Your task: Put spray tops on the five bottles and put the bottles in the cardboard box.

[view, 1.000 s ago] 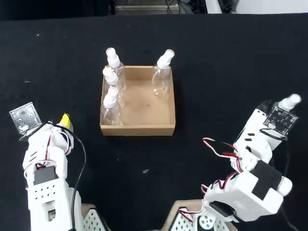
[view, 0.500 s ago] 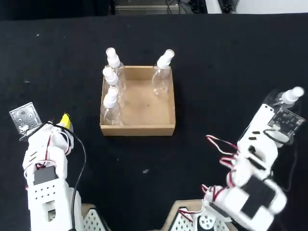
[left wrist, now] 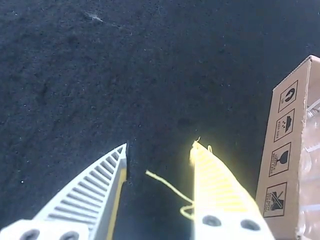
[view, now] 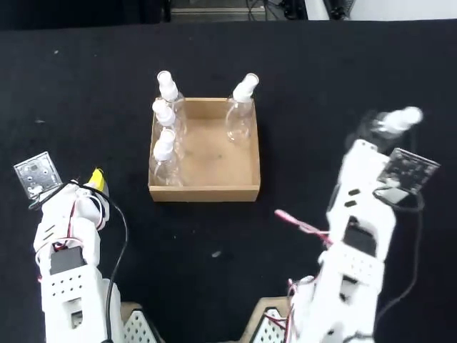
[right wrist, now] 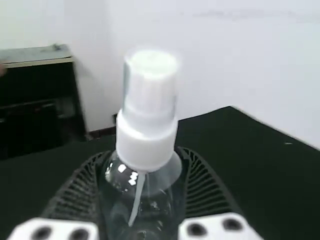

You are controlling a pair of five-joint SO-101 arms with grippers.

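At the left of the black surface (view: 86,86), the left jaws were just beside the box's near left corner, spread apart and holding nothing. A frayed yellow thread (left wrist: 167,185) trailed from the yellow-faced one. Mid-surface sat the open-topped cardboard box (view: 204,191). Four clear bottles with white spray tops stood upright inside it: three bottles (view: 166,153) in a row along the left wall, and one bottle (view: 241,107) in the far right corner. Right of the box and well apart from it, the right jaws were clamped around the body of the fifth bottle (right wrist: 149,100), its white spray top fitted.
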